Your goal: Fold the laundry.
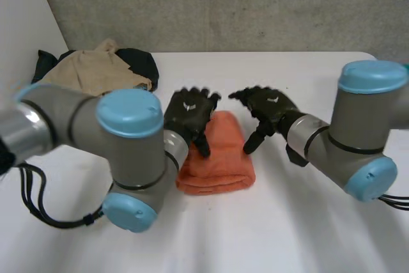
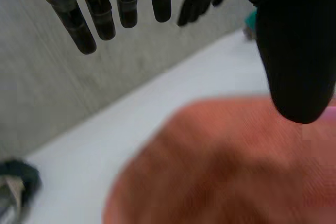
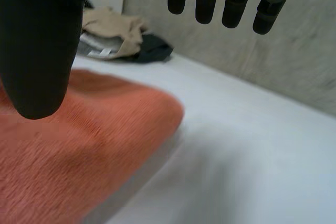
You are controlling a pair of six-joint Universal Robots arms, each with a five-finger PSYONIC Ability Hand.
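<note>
A folded orange towel (image 1: 217,158) lies in the middle of the white table (image 1: 307,234). My left hand (image 1: 188,114) hovers over the towel's far left part, open, its thumb pointing down toward the cloth. My right hand (image 1: 270,110) hangs open just beyond the towel's far right corner. In the left wrist view, my left hand (image 2: 296,51) has straight fingers (image 2: 79,22) above the orange towel (image 2: 226,166), holding nothing. In the right wrist view, my right hand (image 3: 39,45) spreads its fingers (image 3: 231,1) over the towel's edge (image 3: 73,145) and bare table.
A pile of beige and dark laundry (image 1: 99,68) lies at the table's far left, also seen as the pile (image 3: 121,38) past my right hand. A grey wall (image 1: 223,4) runs behind the table. My bulky arm joints (image 1: 131,158) stand near the front.
</note>
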